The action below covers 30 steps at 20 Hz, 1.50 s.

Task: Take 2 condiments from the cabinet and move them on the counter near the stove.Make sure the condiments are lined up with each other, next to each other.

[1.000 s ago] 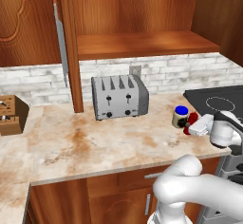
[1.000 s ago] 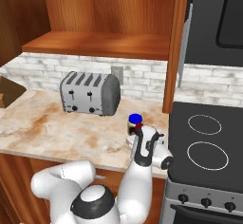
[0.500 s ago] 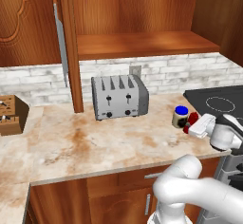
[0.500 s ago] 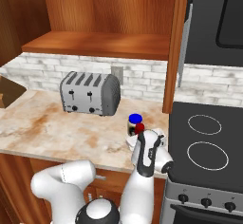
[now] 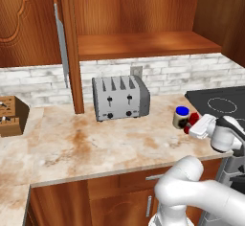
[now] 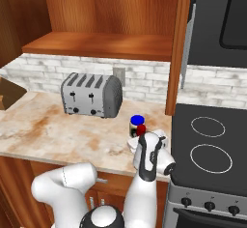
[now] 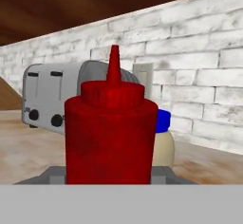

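Gripper point(image 5: 195, 126) clamped on red squeeze bottle point(image 7: 110, 135), unmoved, just beside blue-lidded jar point(image 5: 181, 117)

The slim red squeeze bottle with the pointed cap point(image 7: 111, 132) stands upright on the beige-and-rust mottled worktop point(image 5: 95, 143) — right by the flat black glass cooktop point(image 6: 212, 145). The short cream jar with a blue lid point(image 5: 181, 117) sits just beside it. The brown wooden wall cabinet point(image 5: 139, 43) hangs open — its shelf bare.
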Motion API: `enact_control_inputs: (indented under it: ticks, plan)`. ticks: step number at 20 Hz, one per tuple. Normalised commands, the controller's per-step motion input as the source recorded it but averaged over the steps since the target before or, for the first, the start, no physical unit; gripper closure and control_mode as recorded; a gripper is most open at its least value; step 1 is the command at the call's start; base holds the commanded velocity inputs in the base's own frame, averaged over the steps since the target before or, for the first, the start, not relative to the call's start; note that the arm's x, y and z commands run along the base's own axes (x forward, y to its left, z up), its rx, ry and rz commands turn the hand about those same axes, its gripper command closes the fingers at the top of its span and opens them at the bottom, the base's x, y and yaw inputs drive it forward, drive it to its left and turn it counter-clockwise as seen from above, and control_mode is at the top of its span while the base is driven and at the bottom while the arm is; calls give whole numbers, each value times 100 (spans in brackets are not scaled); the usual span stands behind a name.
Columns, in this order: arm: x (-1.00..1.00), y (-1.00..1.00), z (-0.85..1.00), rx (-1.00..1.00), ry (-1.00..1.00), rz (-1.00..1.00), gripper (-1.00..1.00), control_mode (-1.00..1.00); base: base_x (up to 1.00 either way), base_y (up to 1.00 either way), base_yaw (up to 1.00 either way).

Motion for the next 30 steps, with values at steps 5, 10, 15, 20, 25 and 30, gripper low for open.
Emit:
enact_control_inputs:
  ticks: [5,10,15,20,25,30]
  plan:
    - [6,2,-4,0,0,1,100,-100,0,0,0]
    - [13,8,-8,0,0,1,-100,-100,0,0,0]
    - [1,0,-1,0,0,0,-100,-100,0,0,0]
    - [-11,0,0,0,-3,0,-100,-100,0,0,0]
    - [-41,-8,5,0,-7,0,-100,-100,0,0,0]
    - [-71,-4,47,0,-15,0,-100,-100,0,0,0]
